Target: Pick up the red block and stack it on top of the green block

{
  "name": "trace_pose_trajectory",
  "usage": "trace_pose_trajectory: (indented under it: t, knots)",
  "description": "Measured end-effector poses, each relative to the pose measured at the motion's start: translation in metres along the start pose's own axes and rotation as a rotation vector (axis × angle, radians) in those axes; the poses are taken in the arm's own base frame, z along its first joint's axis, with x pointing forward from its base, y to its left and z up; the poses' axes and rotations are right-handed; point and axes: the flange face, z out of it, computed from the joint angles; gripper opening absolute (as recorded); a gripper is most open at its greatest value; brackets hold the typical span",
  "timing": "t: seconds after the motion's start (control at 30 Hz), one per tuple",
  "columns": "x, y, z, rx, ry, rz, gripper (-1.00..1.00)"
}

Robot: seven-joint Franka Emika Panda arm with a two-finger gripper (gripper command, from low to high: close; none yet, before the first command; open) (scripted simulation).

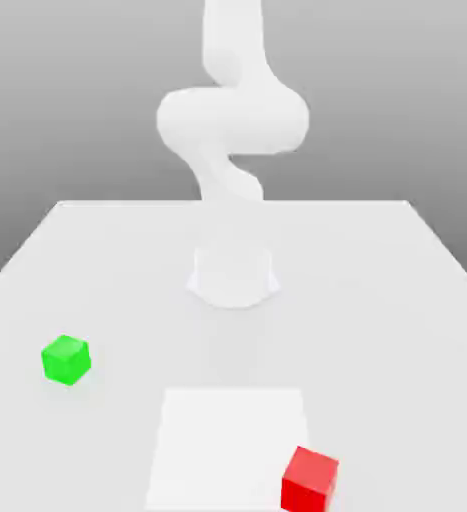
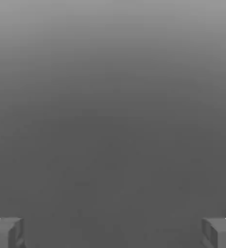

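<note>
1. One red block point(image 1: 309, 482) sits near the front edge of the exterior view, toward its right, turned at an angle. It overlaps the near right corner of a pale square point(image 1: 227, 445) on the white table point(image 1: 367, 300); whether it rests on that square, I cannot tell.
2. One green block point(image 1: 66, 360), also a cube, sits on the table toward the exterior view's left, well apart from the red one and nearer the robot's base. Nothing is on top of it.
3. Behind them, centred, rises the white robot arm point(image 1: 233, 120). In the hand view, the two fingers of the gripper point(image 2: 113, 233) stand wide apart, with nothing held between them.
4. The step in hand appears to be the first: reaching for the red block. The next move calls for bringing the open gripper above it, lining up with its turned faces, and lowering.
5. No box, bowl or other container is visible.
</note>
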Motion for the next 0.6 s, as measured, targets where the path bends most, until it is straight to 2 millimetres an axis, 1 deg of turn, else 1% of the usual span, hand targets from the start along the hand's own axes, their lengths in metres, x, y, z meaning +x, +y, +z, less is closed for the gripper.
trace_pose_trajectory:
  t: [0.13, 0.27, 0.43, 0.6]
  knots:
    - [-0.016, -0.006, 0.08, -0.119, -0.041, 0.052, 0.0]
    - [-0.037, 0.0, 0.156, -0.225, -0.086, 0.102, 0.0]
    - [-0.073, 0.019, 0.243, -0.344, -0.152, 0.166, 0.0]
    - [-0.119, 0.047, 0.318, -0.45, -0.23, 0.233, 0.0]
